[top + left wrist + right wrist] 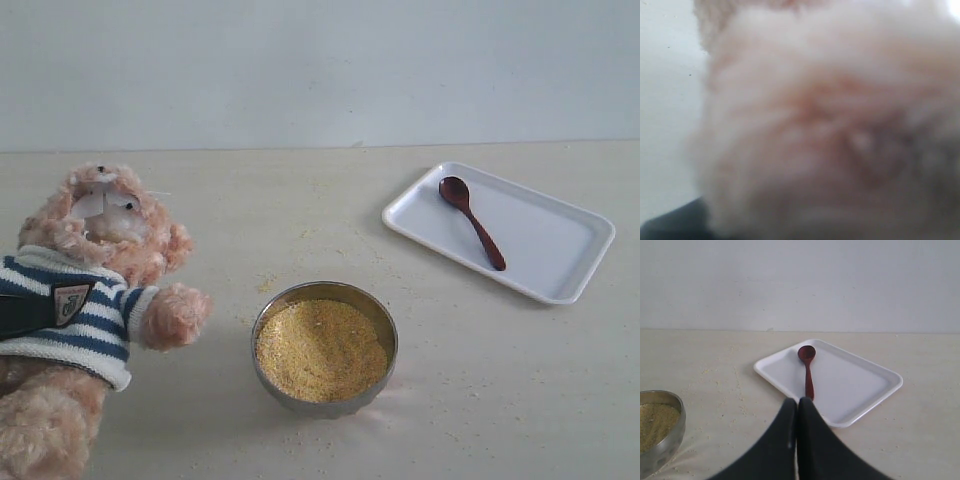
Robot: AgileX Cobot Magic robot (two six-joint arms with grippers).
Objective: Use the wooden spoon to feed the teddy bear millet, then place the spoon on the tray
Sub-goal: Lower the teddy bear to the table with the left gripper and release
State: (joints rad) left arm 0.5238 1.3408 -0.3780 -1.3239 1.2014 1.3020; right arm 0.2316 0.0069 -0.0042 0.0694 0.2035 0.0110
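The right gripper (798, 412) is seen clamped shut on nothing, hovering just short of the tray (560, 285), where the wooden spoon (471, 221) is lying flat. The millet (321, 349) is heaped in the steel bowl (385, 325), between tray and teddy bear (95, 300). Whether feeding's been done or not started can't be judged honestly; the left gripper's dark finger is seen at the teddy bear's striped shirt, beside blurry fur.
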